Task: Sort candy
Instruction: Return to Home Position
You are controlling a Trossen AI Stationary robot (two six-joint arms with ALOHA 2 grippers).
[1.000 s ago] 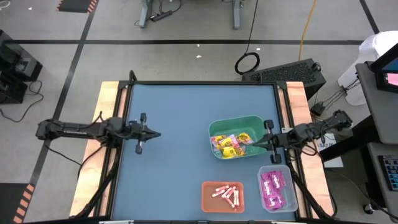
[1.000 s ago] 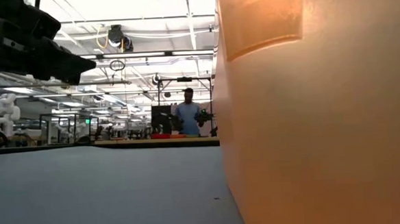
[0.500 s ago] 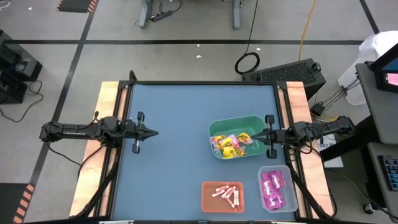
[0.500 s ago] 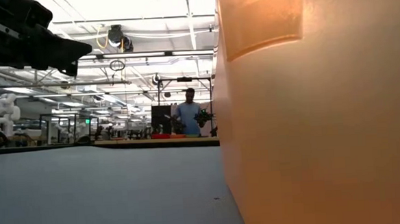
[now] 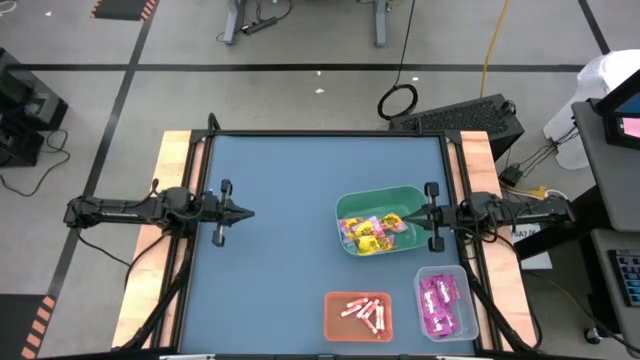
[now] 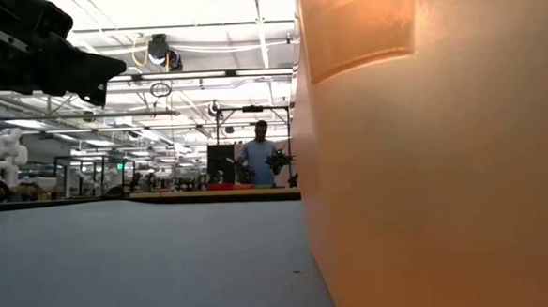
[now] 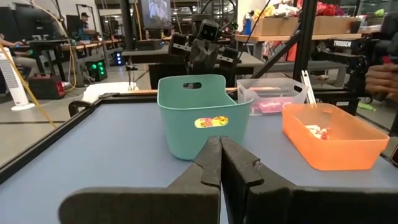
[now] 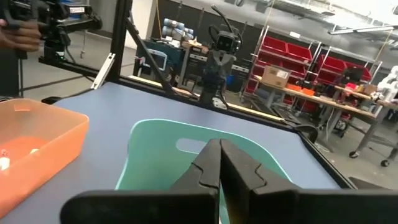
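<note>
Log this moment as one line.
left gripper shut, empty, over table | right gripper shut, empty, above green bin | yellow candy packs inside

the table (image 5: 290, 170) shows bare blue surface across its whole left half and along the far edge, wide room to pass. only the left gripper (image 5: 252, 212), fingers pressed together, hangs over that stretch near the left side. obstacles cluster at the right: the green bin (image 5: 375, 193), with the right gripper (image 5: 404, 221), fingers together, over its right rim; nearer, the orange bin (image 5: 330, 300) and clear bin (image 5: 463, 305) side by side, a narrow gap between them.
</note>
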